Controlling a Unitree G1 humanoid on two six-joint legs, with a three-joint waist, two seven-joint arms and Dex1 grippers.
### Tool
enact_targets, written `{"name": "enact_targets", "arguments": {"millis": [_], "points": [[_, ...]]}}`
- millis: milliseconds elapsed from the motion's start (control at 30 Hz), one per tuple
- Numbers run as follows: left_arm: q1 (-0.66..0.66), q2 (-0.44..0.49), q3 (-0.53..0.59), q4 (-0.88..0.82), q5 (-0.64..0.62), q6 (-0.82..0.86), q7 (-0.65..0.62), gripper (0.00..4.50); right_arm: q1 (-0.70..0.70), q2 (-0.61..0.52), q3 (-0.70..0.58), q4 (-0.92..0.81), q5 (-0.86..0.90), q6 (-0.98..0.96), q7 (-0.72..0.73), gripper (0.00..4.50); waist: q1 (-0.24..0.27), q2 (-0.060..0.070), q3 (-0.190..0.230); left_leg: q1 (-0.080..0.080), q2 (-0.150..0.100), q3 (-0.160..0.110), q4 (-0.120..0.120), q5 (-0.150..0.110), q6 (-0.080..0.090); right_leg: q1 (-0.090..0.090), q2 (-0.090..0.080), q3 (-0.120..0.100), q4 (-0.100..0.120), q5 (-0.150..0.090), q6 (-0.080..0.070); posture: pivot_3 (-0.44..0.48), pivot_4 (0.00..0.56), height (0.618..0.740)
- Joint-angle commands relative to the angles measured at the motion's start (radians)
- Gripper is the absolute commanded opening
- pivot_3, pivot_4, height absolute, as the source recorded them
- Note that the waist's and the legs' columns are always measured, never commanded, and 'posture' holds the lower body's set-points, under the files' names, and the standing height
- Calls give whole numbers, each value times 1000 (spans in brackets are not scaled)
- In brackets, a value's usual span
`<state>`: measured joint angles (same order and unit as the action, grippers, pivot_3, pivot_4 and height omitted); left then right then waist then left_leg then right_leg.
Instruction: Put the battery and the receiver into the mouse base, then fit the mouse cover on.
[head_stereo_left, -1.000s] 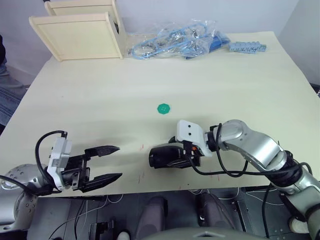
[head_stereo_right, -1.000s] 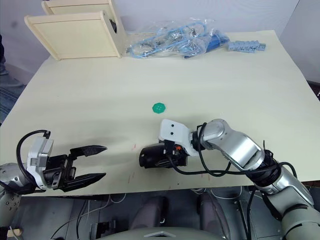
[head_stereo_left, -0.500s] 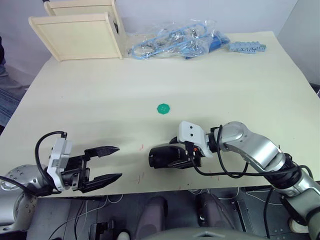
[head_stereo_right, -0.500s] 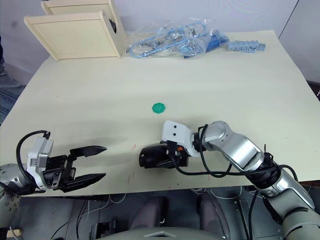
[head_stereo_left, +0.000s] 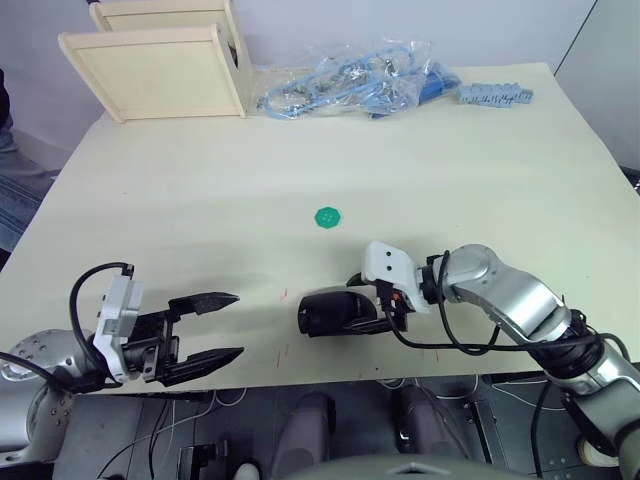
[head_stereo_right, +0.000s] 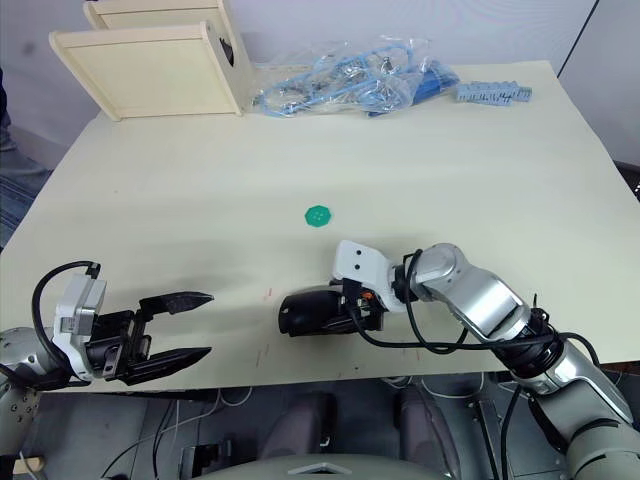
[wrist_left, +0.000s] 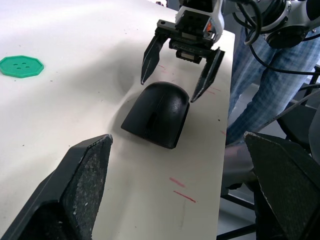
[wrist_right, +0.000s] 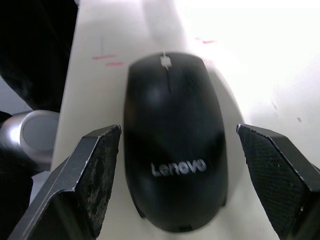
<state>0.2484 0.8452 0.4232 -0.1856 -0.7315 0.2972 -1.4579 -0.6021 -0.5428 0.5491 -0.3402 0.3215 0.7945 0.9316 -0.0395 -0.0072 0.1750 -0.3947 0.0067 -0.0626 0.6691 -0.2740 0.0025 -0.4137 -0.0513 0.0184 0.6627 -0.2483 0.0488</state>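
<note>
The table (head_stereo_left: 200, 190) is wide and pale, and most of its middle lies bare between my arms and the far edge. Its near edge runs just under both my grippers, so there is little room on my side.

At the far left corner stands one wooden rack (head_stereo_left: 160, 65), cut off by the top of the picture. Beside it lies one clear bag of blue cables (head_stereo_left: 350, 85); I cannot make out how many cables it holds. One grey strip of small parts (head_stereo_left: 495, 95) sits to its right. At the left margin I see a bit of a person in jeans (head_stereo_left: 15, 190), mostly cut off.

One mouse (head_stereo_left: 330, 312) rests near the near edge, its glossy black cover (wrist_right: 172, 135) on top with pale lettering on it. The cover hides whatever is under it, so I cannot see the base or the battery.

My right gripper (wrist_left: 180, 67) has its jaws spread wide, one either side of the mouse's back end, not touching it. My left gripper (head_stereo_left: 205, 325) hangs well apart to the left, jaws also spread, nothing between them.

One small green disc (head_stereo_left: 327, 216) lies alone mid-table.
</note>
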Motion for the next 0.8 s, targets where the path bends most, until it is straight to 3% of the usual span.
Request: {"name": "enact_targets", "arguments": {"millis": [33, 800], "points": [[7, 10, 36, -15, -15, -2, -5, 4500, 7, -2, -29, -18, 2, -22, 13, 3885, 0, 0, 0, 0, 0, 0, 0, 0, 0, 0, 0, 0, 0, 0, 0, 0, 150, 740], [25, 9, 45, -27, -17, -4, -1, 4500, 20, 8, -26, -10, 3, -8, 23, 3885, 0, 0, 0, 0, 0, 0, 0, 0, 0, 0, 0, 0, 0, 0, 0, 0, 150, 740]]}}
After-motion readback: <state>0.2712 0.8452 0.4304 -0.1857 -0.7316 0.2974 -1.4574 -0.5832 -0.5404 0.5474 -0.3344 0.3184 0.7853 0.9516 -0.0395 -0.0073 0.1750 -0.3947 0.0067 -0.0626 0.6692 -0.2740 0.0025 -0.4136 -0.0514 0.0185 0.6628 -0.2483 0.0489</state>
